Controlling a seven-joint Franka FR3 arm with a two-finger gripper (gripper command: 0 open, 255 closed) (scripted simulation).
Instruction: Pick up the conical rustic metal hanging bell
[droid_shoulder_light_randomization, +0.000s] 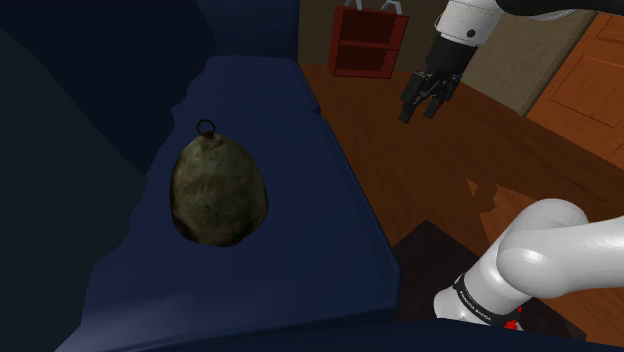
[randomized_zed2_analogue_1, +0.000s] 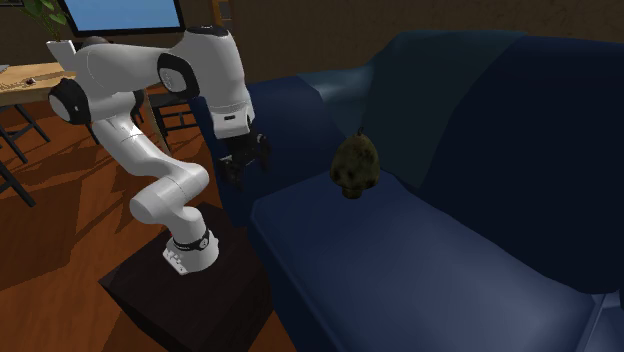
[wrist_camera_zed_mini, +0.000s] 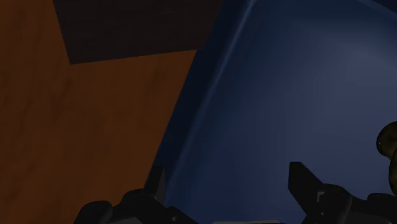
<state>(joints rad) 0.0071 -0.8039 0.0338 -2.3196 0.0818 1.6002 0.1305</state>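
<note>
Likely stiff, fairly heavy and rough-skinned, the mottled olive-brown conical metal bell (droid_shoulder_light_randomization: 220, 195) sits near the dark blue sofa seat's (droid_shoulder_light_randomization: 300, 250) back edge, best clasped across its narrower top by the empty black gripper (droid_shoulder_light_randomization: 421, 108), jaws apart beyond the seat's outer edge.

Arm (randomized_zed2_analogue_1: 135, 145) is showing glossy white rounded shells with dark joints; a black band (droid_shoulder_light_randomization: 478, 298) near the base is carrying pale lettering and red marks; gripper (droid_shoulder_light_randomization: 418, 114) is presenting all black
</note>
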